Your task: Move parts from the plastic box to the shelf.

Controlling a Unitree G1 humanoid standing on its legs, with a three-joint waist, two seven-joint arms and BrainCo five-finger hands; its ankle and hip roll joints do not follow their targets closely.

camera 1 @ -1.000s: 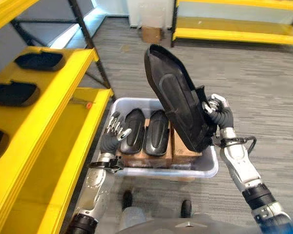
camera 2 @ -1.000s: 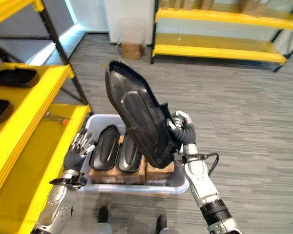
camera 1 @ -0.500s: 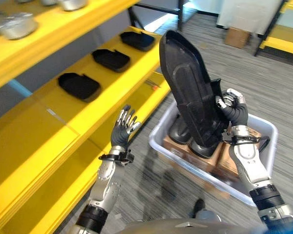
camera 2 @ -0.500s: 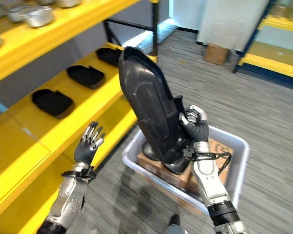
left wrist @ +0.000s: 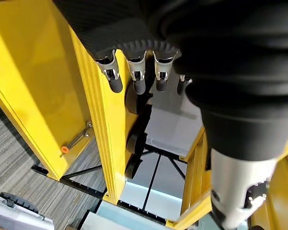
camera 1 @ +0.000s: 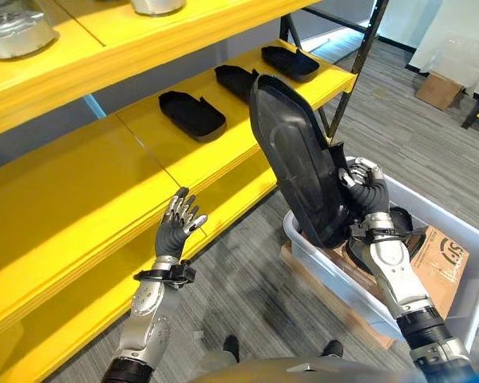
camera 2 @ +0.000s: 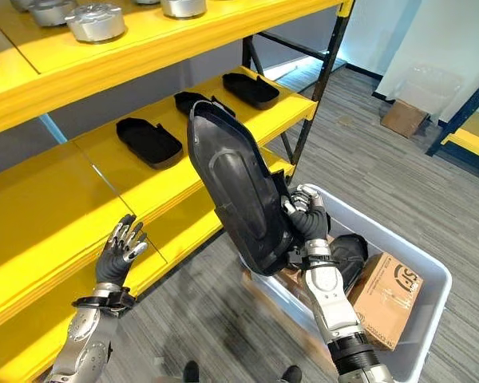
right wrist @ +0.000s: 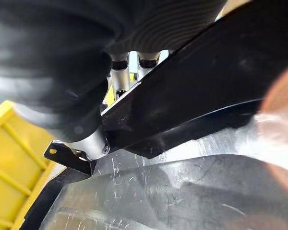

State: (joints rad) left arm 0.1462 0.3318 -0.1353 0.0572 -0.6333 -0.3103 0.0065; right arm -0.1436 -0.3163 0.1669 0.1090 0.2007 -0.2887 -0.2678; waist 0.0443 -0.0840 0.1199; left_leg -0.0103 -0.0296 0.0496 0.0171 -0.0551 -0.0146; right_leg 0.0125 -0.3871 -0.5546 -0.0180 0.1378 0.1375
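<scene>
**Part held up beside the shelf, over the plastic box**

Left eye view: your right robot hand (camera 1: 366,185) has its fingers curled round the right edge of a large black moulded part (camera 1: 297,163), held upright and tilted, above the near corner of the grey plastic box (camera 1: 329,270). Your left robot hand (camera 1: 178,225) is raised with fingers spread and holds nothing, just in front of the yellow shelf (camera 1: 128,171). Three black parts (camera 1: 191,114) lie in a row on that shelf.

Right eye view: you can see another black part (camera 2: 348,255) and a cardboard carton (camera 2: 387,294) inside the box. Metal round parts (camera 2: 96,21) sit on the upper shelf level.

Left wrist view: your fingers (left wrist: 113,76) hang straight and free before the shelf's yellow edge (left wrist: 102,124).

Right wrist view: your fingers (right wrist: 121,82) wrap over the black part's rim (right wrist: 197,81), gripping it.
</scene>
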